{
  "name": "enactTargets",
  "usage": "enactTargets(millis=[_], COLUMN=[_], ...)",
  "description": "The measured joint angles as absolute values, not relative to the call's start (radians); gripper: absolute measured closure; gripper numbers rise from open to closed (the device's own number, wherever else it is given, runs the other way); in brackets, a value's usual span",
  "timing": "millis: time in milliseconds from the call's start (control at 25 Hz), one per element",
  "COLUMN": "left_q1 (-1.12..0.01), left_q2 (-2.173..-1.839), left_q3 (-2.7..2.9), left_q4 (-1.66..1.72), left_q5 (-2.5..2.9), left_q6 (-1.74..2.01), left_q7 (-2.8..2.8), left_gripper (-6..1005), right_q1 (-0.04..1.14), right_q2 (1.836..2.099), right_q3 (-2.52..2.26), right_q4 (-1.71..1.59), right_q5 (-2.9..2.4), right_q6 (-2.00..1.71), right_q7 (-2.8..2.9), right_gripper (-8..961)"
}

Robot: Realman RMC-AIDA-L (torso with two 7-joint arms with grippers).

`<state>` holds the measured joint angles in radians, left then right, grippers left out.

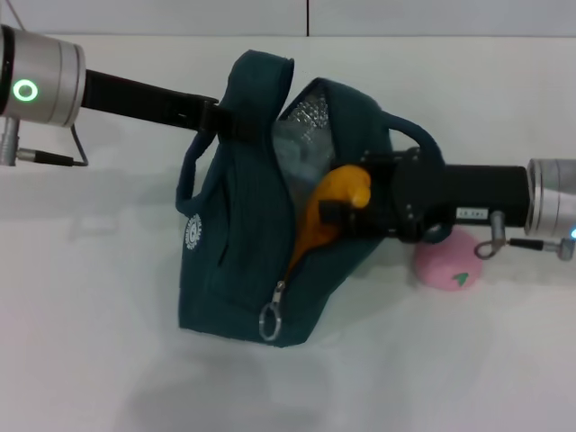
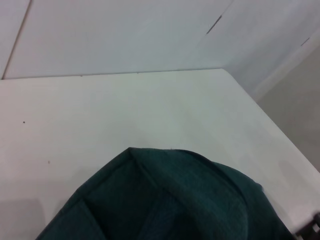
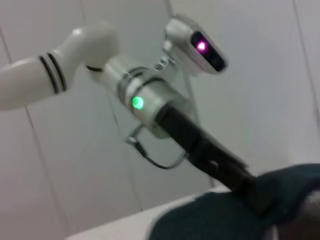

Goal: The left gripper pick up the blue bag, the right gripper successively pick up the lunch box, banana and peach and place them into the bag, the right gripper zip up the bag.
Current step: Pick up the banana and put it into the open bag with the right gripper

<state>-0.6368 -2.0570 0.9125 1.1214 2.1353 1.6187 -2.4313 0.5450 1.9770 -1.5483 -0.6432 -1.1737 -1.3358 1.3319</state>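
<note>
We note the bag (image 1: 234, 270) dark teal, silver foil lining, a round white logo, a grey metal zip ring. Banana (image 1: 335, 202) orange-yellow. Peach (image 1: 447, 265) pale pink with a green leaf mark. Both end effectors black: left (image 1: 236, 117) ringed green, right (image 1: 337, 214) blue. Counter (image 1: 90, 315) white.
</note>
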Motion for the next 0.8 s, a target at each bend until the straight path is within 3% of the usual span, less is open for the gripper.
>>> enactTargets(millis=[200, 400, 800], left_q1=[-0.639, -0.646, -0.638], left_q2=[-2.057, -2.059, -2.062], left_q3=[0.913, 0.913, 0.911], left_q4=[1.121, 1.120, 1.119], left_q5=[2.136, 2.136, 2.136], left_q6=[1.617, 1.616, 1.616], left_q7=[-2.431, -2.432, -2.430], left_gripper=[950, 950, 950], right_q1=[0.563, 0.593, 0.560], right_q2=[1.976, 2.011, 2.005], right_q3=[-1.506, -1.516, -1.432], right_q4=[-0.654, -0.742, -0.850], right_q5=[-1.198, -1.363, -1.429], right_q6=[-1.351, -1.334, -1.362], right_q7=[1.384, 1.491, 1.598], right_gripper=[346, 344, 348])
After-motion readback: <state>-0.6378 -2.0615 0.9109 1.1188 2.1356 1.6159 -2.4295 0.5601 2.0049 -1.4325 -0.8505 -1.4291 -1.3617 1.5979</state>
